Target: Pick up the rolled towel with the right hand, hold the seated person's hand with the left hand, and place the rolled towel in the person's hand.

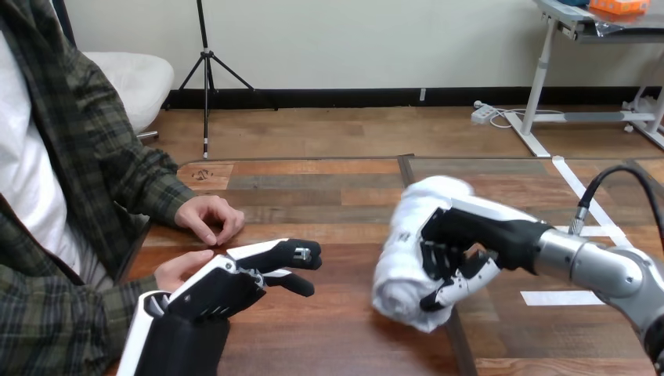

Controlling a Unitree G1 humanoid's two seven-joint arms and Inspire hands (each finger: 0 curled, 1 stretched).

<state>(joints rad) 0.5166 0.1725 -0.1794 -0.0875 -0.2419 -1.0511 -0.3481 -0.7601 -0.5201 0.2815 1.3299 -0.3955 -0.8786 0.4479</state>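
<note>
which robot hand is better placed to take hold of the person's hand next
Left. The left robot hand, open, lies beside the person's nearer hand; the right robot hand is curled round the rolled towel, farther off.

Lighting is bright, even and diffuse. The towel [399, 266] casts a soft shadow on the table [344, 337] beneath it. The table shows a faint sheen.

White rolled towel [398, 270]; black right hand [474, 235] and left hand [227, 288], both white-shelled; tabletop [329, 188] of brown wood-grain planks, with white tape strips [552, 298].
</note>
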